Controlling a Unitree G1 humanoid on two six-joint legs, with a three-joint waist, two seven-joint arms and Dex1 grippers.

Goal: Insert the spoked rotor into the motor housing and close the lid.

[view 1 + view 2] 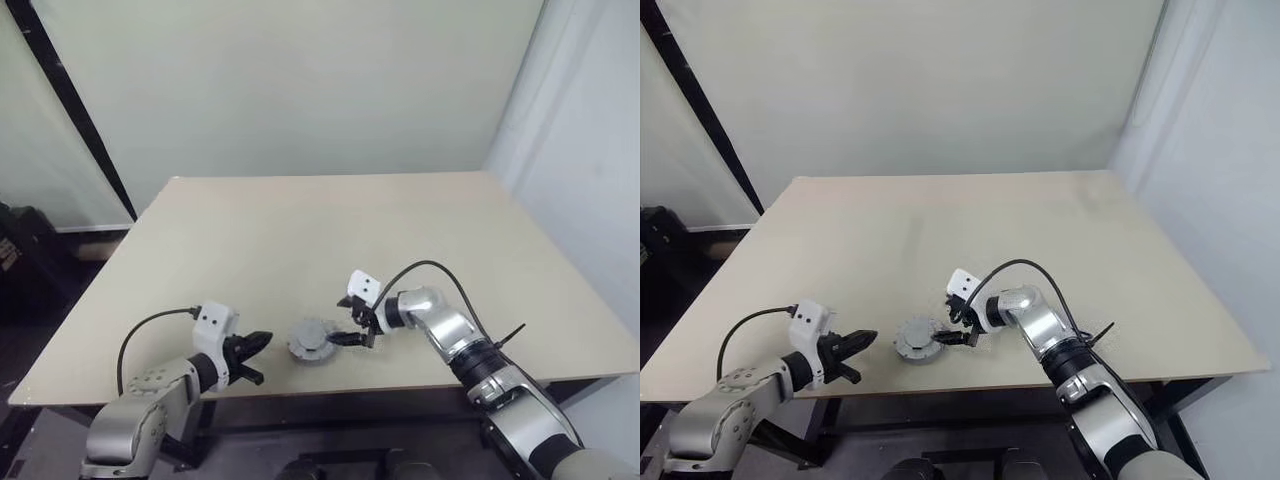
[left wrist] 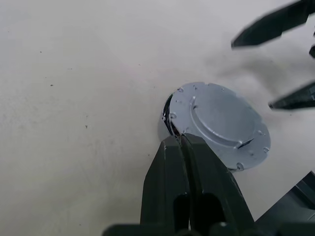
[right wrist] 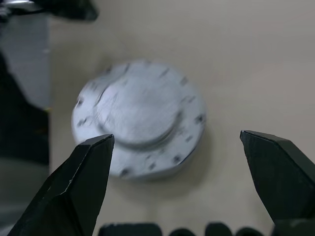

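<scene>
Grey metal: we see the lid [image 2: 219,124] as a flat round disc with a raised centre step and small holes around its edge, lying over the motor housing [image 1: 310,343] near the front edge of the table [image 1: 300,230].
Seating: in the left wrist view a dark gap shows under the lid's edge on one side, so we judge it down but perhaps not fully seated; the rotor is hidden, and we cannot tell whether it sits inside.
Shape and finish: the housing is a shallow cup with a matte, slightly speckled skin; smooth metal like this would likely slide on the table if pushed sideways.
Right gripper [image 3: 177,142]: its black tapered fingers stand spread wide, one on each side of the lid, holding nothing, just to the right of the housing.
Left gripper [image 1: 256,358]: its two fingers are pressed together with nothing between them, tips just beside the housing's rim where the gap shows.
Step in hand: we take this to be closing the lid.
Doing it well: we would press straight down on the raised centre, not the rim, so the disc settles evenly; the left tips can brace the cup against sliding.
Risk: a push off centre could tilt the lid or skate the whole piece away.
Table: pale, smooth and matte.
</scene>
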